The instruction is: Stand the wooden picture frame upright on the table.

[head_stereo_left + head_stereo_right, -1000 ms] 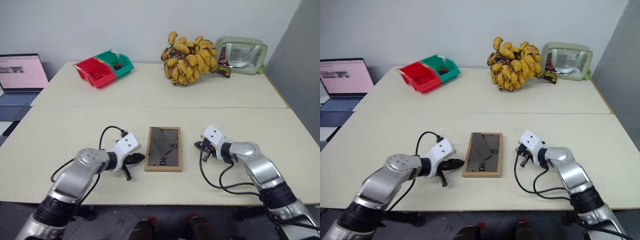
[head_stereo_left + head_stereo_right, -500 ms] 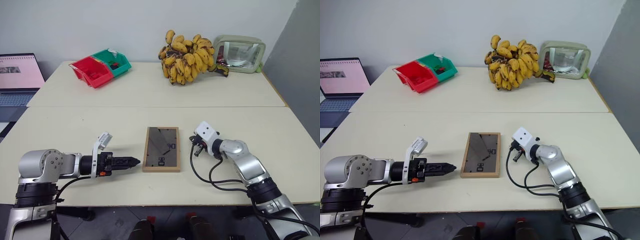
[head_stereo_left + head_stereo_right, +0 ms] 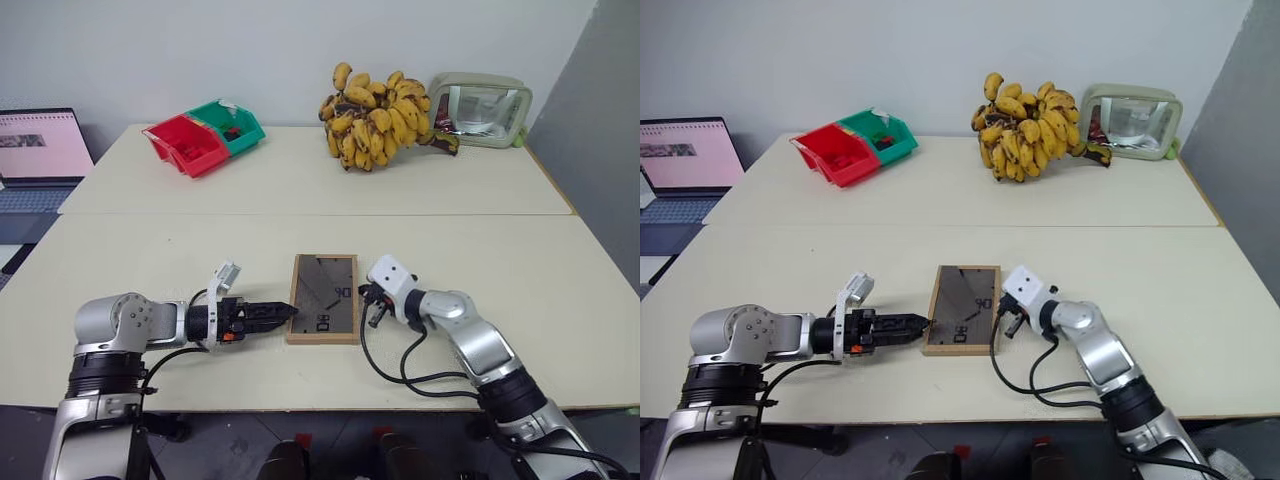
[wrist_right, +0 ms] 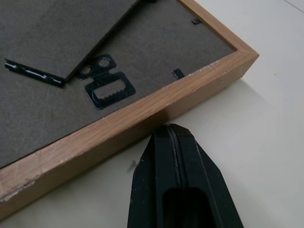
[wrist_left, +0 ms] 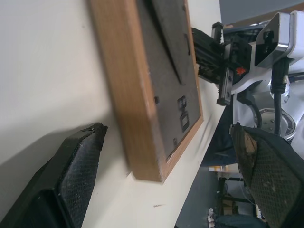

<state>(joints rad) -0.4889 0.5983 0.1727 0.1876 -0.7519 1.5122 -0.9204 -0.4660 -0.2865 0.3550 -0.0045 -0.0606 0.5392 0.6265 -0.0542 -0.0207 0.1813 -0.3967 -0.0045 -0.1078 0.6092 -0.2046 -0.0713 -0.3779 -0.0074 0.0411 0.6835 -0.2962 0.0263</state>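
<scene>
Right now we've got the wooden picture frame point(image 3: 323, 298) lying flat, back up, on the near half of the table point(image 3: 150, 260), easel stand folded in. Our left gripper point(image 3: 282, 312) sits just off the frame's left edge, fingers point(image 5: 78, 173) spread wide w/ the lower corner between them. Our right gripper point(image 4: 179, 142) is pinched shut, empty, tip at the frame's right edge, touching or nearly so.

Risk as we judge it: closed tip pushes instead of levering, so frame skids toward the left gripper or spins; low flat rim gives the wide fingers little to bite on, could slip. Stand not swung out, so even once up it may tip over.

Beyond the frame, well apart: red bin point(image 3: 188, 146) and green bin point(image 3: 231, 124) far left, banana bunch point(image 3: 372, 117) behind, pouch point(image 3: 480, 97) far right, laptop point(image 3: 42, 150) off the table's left. Nothing blocks the lift.
</scene>
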